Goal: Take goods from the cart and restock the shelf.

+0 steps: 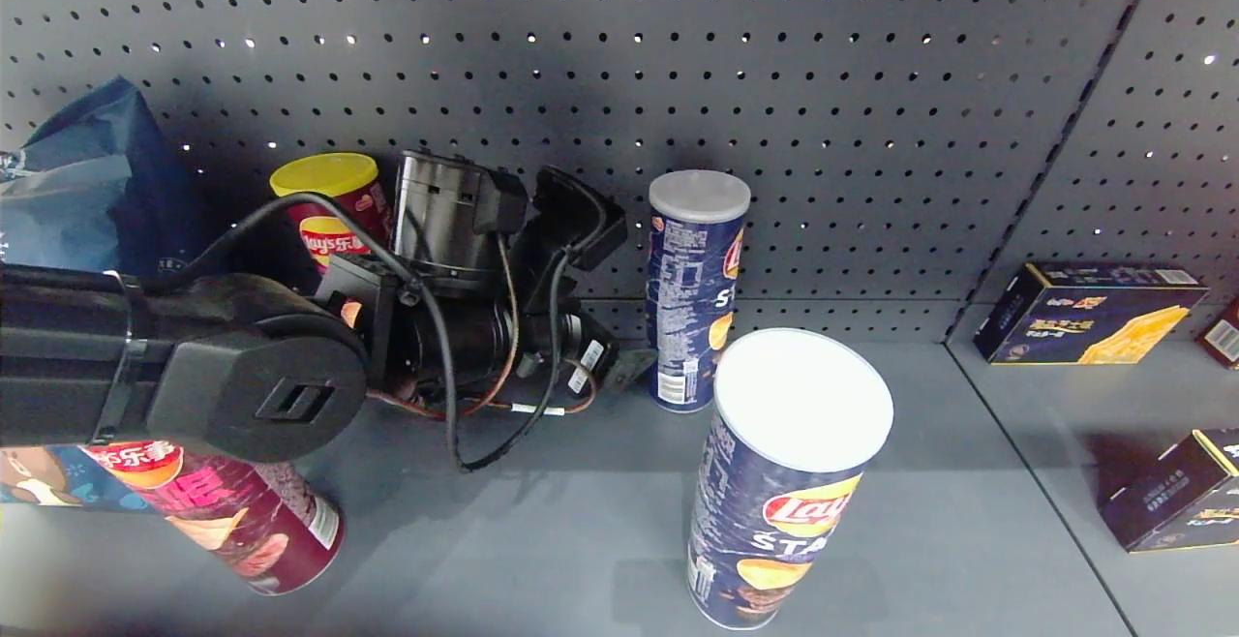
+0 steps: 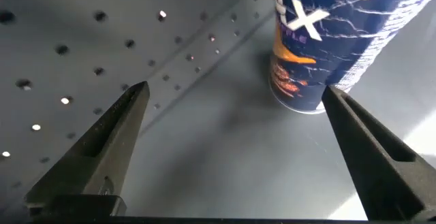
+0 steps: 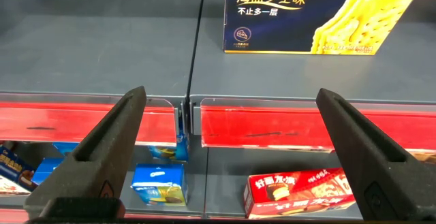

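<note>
Blue chip can (image 1: 697,288) upright at the back of the shelf (image 1: 542,530), just beside the left gripper (image 2: 235,91), spread wide and holding nothing; liable to topple if clipped by a finger on a careless pull-back.

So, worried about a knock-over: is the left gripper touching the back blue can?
Cannot tell. In the left wrist view one fingertip of the open left gripper overlaps the edge of the back blue can; neither gap nor contact shows plainly.
</note>
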Robot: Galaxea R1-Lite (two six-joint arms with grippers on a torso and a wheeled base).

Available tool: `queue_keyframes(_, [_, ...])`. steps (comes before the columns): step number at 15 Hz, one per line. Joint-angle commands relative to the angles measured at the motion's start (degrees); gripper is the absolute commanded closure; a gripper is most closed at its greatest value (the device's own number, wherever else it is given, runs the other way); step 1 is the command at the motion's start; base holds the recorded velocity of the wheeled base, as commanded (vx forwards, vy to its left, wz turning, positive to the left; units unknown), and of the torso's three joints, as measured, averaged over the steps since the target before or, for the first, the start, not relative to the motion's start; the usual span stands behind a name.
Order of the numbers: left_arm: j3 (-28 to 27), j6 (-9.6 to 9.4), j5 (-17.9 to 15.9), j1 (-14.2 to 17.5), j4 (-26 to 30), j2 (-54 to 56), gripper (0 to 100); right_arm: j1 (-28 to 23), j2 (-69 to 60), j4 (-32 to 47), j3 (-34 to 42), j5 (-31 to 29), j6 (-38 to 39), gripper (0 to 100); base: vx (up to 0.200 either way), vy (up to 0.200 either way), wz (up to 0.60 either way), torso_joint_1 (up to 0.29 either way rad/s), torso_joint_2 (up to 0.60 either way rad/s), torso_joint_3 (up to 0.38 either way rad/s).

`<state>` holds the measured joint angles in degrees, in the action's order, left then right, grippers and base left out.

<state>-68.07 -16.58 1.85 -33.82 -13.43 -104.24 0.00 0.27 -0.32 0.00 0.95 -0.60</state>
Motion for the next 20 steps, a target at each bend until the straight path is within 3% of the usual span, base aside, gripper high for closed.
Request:
queue_keyframes(1, [-0.57, -0.3, 0.34, 0.59, -0.01, -0.7, 0, 0.0, 0.08, -0.03, 0.0, 0.02, -0.02, 0, 0.0, 0.0, 0.0, 0.0, 0.0, 0.0])
queue_keyframes(4, [-0.66, -0.74, 0.87, 0.59, 0.07, -0.17, 0, 0.0, 0.08, -0.03, 0.0, 0.02, -0.02, 0, 0.0, 0.0, 0.0, 0.0, 0.0, 0.0])
queue_keyframes(8, [-0.22, -3.02, -0.45, 0.15, 0.6, 3.52, 0, 0.0, 0.08, -0.03, 0.0, 0.02, -0.02, 0, 0.0, 0.0, 0.0, 0.0, 0.0, 0.0])
queue_keyframes(20, [-3.21, -2.58, -0.27, -0.99, 0.25, 0.09, 0, 0.0, 0.08, -0.03, 0.0, 0.02, -0.02, 0, 0.0, 0.0, 0.0, 0.0, 0.0, 0.0])
